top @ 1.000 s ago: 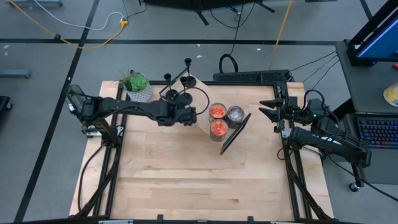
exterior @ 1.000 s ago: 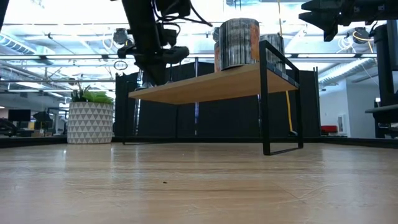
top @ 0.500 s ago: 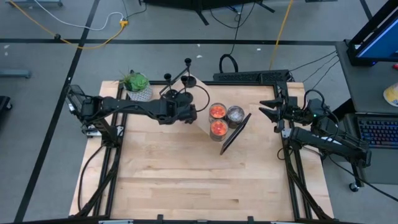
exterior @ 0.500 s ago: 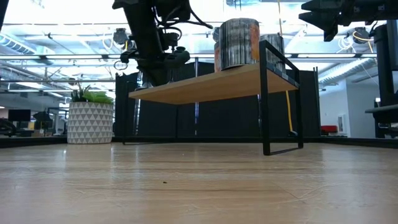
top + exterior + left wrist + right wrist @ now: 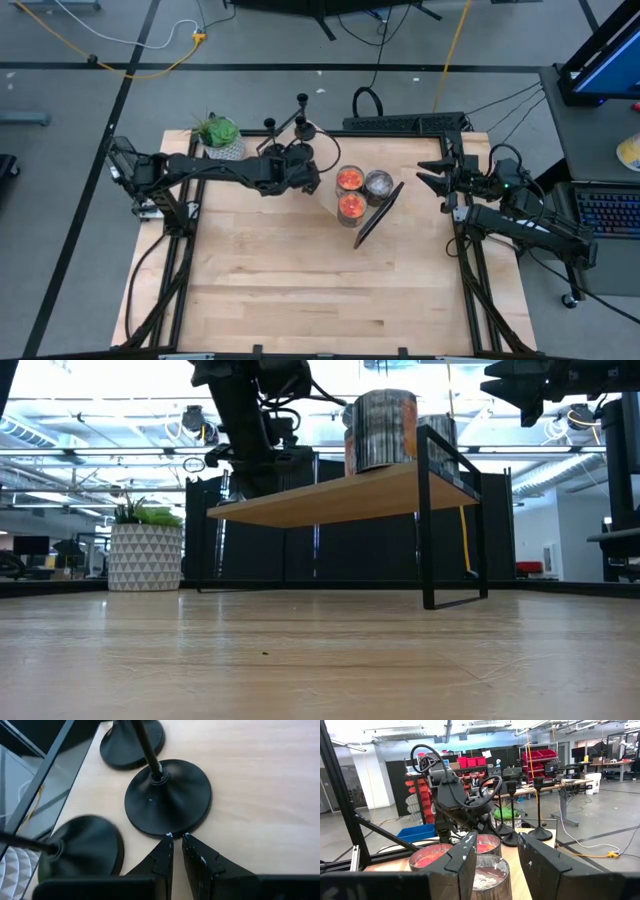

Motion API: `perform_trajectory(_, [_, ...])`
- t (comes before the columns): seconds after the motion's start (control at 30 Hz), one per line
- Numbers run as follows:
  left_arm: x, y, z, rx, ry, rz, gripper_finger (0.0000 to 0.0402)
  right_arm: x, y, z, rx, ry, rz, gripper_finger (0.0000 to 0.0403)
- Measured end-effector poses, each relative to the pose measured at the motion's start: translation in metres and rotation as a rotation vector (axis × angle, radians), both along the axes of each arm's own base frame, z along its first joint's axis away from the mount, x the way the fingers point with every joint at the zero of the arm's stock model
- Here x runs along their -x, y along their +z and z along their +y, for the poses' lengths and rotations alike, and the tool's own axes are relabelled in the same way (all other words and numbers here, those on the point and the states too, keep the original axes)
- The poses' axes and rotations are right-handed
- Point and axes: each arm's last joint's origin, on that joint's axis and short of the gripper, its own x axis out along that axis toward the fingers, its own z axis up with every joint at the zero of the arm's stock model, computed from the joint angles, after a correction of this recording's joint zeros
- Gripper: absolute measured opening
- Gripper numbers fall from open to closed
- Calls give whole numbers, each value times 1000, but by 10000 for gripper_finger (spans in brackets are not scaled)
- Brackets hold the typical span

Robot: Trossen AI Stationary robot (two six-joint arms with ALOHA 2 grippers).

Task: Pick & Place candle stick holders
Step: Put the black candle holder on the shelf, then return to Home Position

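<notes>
Left gripper poised over candle stick holders on a raised shelf

The left gripper [image 5: 177,840], fingers nearly pressed together with nothing between them, hovers just beside the round base of the nearest of the candle stick holders [image 5: 167,797]. All three stand upright, stems vertical, on the wooden shelf [image 5: 330,495]. The right gripper [image 5: 432,173] waits well apart at the table's right edge, part-spread and empty.

Grey concrete floor [image 5: 80,200] crossed by dark tape lines. Red storage bins [image 5: 470,761] on far shelving; bright ceiling strip lights [image 5: 90,455] overhead.
</notes>
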Motion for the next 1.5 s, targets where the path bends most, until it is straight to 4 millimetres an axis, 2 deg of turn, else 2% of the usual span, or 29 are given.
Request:
perform_trajectory(0.23, [0, 2, -2, -19, -23, 11, 51, 0, 0, 0, -2, 0, 0, 134])
perform_trajectory(0.43, [23, 33, -14, 11, -25, -47, 51, 0, 0, 0, -2, 0, -1, 134])
perform_trajectory(0.63, [60, 91, -34, 65, -106, -280, 51, 0, 0, 0, -1, 0, -3, 134])
perform_trajectory(0.83, [113, 151, -59, 148, -374, -543, 51, 0, 0, 0, -3, 0, 0, 134])
perform_trajectory(1.03, [163, 179, -79, 76, -524, -637, 51, 0, -1, 0, -6, 3, 8, 134])
perform_trajectory(1.1, [176, 181, -85, 49, -549, -654, 51, 0, -1, 0, -6, 4, 8, 134])
perform_trajectory(1.2, [190, 172, -92, 34, -557, -660, 51, 0, -1, 0, -6, 4, 8, 134])
perform_trajectory(1.5, [216, 114, -109, 64, -642, -764, 51, 0, -1, 0, -6, 5, 8, 134])
